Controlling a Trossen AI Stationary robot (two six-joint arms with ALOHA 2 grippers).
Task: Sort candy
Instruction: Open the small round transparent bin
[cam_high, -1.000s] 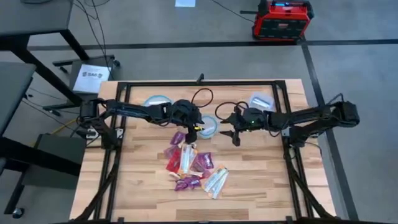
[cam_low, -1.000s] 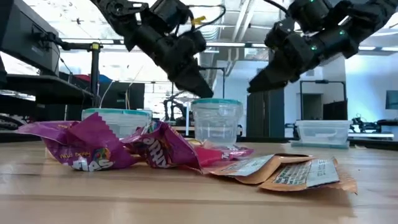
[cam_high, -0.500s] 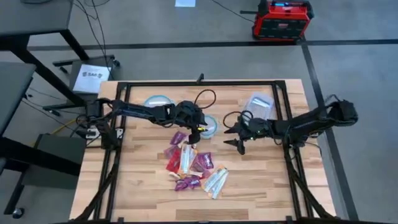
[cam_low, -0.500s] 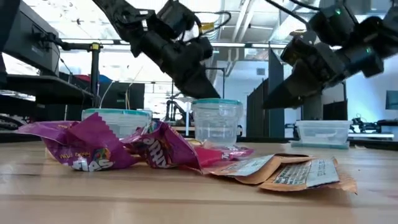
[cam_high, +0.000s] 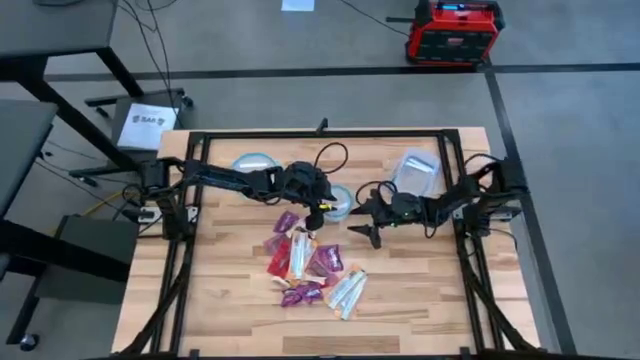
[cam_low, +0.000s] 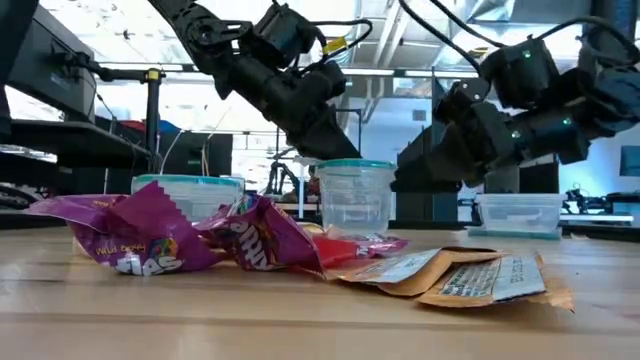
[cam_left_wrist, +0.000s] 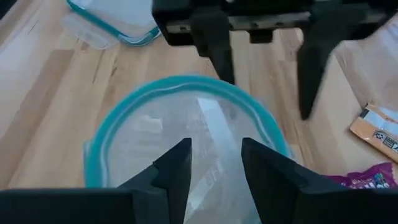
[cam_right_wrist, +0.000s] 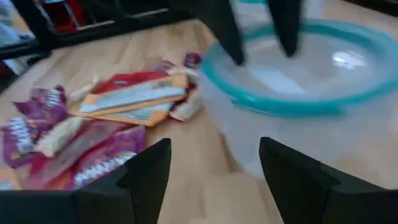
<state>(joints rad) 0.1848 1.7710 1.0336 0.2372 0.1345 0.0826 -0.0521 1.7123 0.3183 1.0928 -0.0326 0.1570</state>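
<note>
The candy (cam_high: 305, 262) lies in a loose pile on the wooden table: purple packets (cam_low: 130, 235), red ones, orange-white bars (cam_low: 470, 275) and pale wrappers (cam_high: 347, 290). Behind the pile stands a clear round container with a teal rim (cam_high: 337, 203), and nothing lies inside it. My left gripper (cam_high: 319, 209) hovers open just over the container's rim (cam_left_wrist: 214, 168) with nothing between its fingers. My right gripper (cam_high: 364, 230) is open and low at the container's right side (cam_right_wrist: 214, 171), also holding nothing.
A second teal-rimmed container (cam_high: 252, 162) stands at the far left and a rectangular clear one (cam_high: 418, 168) at the far right. A black frame (cam_high: 322, 134) runs along the table's edges. Bare wood lies near the front edge (cam_high: 320, 330).
My right gripper has come down and moved toward the table's left and near edges, ending low beside the round container. My left gripper has sunk slightly toward the container's rim. The candy pile has not moved.
</note>
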